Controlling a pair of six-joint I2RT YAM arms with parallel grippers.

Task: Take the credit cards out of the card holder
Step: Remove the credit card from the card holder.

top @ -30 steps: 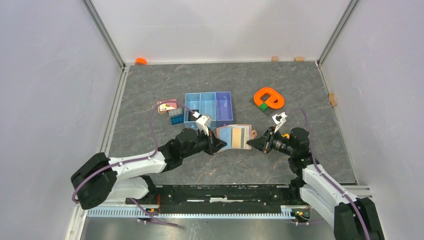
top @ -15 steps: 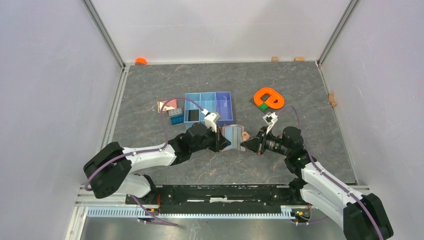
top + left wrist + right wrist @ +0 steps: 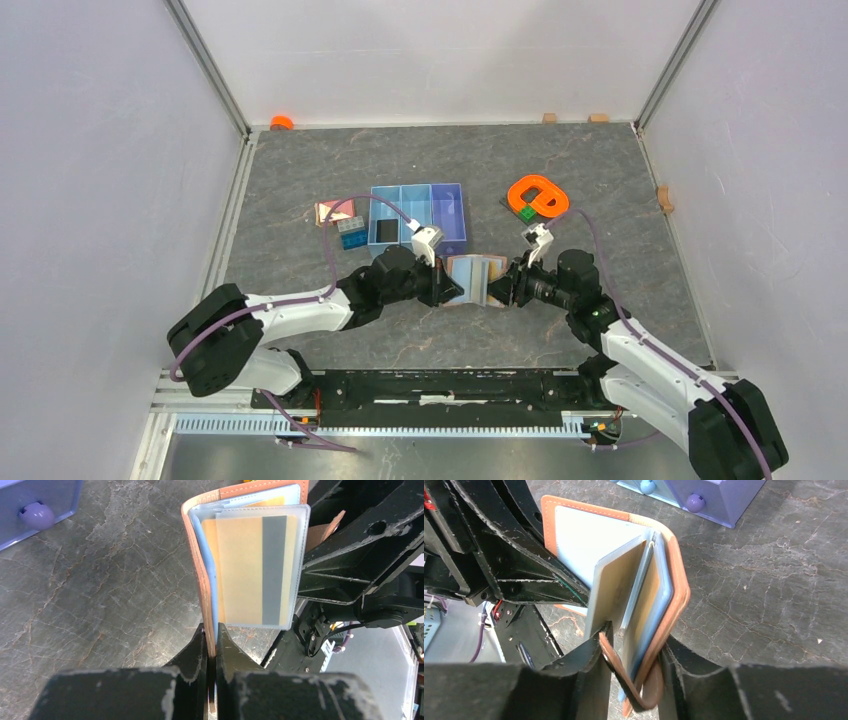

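Two grippers share one small thing: the salmon-brown, leather-like folding card holder (image 3: 470,278) stands upright between them, half open like a book. Whether it clears the grey marbled table (image 3: 400,150) I cannot tell. The left gripper (image 3: 211,635) has its fingers pinched narrow on the thin edge of one cover. The right gripper (image 3: 634,662) is opening around the other cover, with the curled brown closure tab (image 3: 610,657) between its fingers too. A tan card (image 3: 245,565) with a grey stripe sits in a clear plastic sleeve (image 3: 301,565); I see no black card in the wallet.

My worry is that neither arm is free to pull. When one lets go, the wallet may flop shut or swing on the other's slim hold and slip out. The right fingers may also squeeze the sleeve edges when they close, which could pin the card or drag the sleeve along.
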